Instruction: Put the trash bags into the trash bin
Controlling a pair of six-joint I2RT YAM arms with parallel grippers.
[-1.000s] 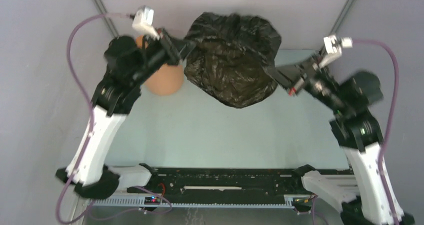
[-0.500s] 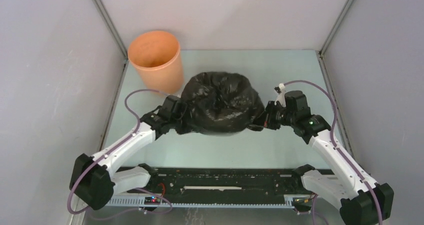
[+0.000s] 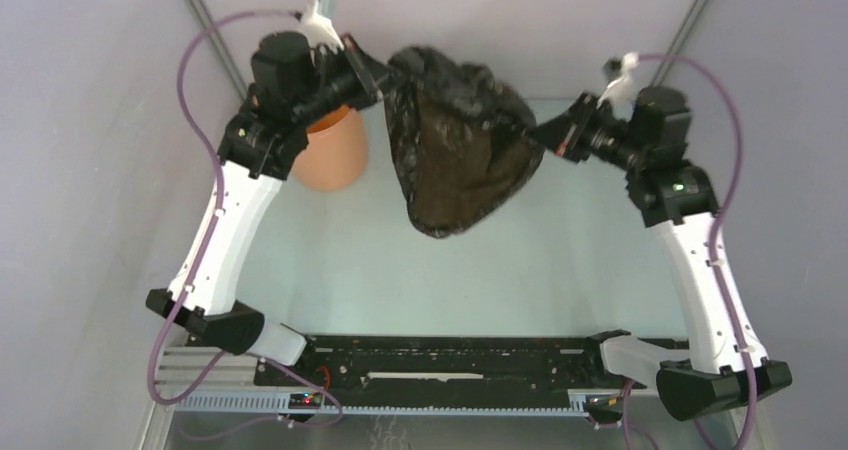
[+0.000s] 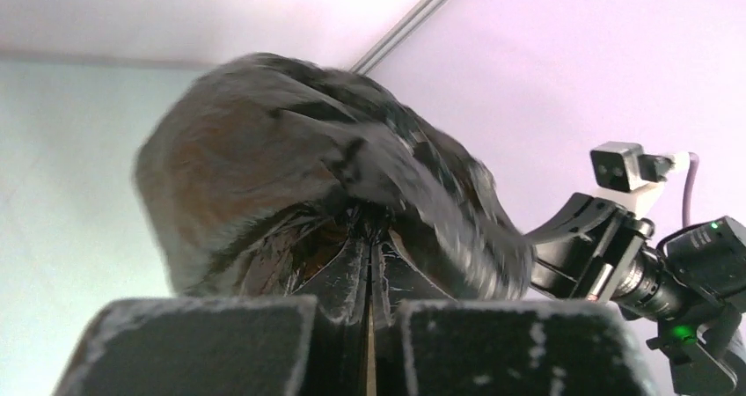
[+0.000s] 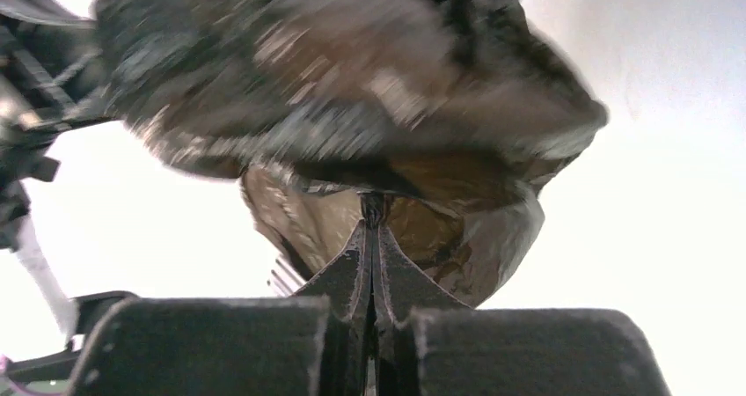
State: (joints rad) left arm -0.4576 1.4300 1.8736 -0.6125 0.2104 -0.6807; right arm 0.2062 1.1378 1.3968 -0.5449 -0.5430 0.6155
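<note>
Trash bag (image 3: 455, 160) pinched by left fingers (image 3: 385, 78) and right fingers (image 3: 548, 135), trash bin (image 3: 335, 155) nearby

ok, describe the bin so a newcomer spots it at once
Go to the far left corner of the table. Partly hidden under the left arm stands the trash bin. It is the only orange thing: a smooth round bucket, next to the black bag hanging to its right.

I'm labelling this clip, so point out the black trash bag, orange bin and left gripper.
black trash bag (image 3: 455, 160): top view, middle of the hanging sheet.
orange bin (image 3: 335, 157): top view, side wall.
left gripper (image 3: 390, 81): top view, between fingertips.
</note>
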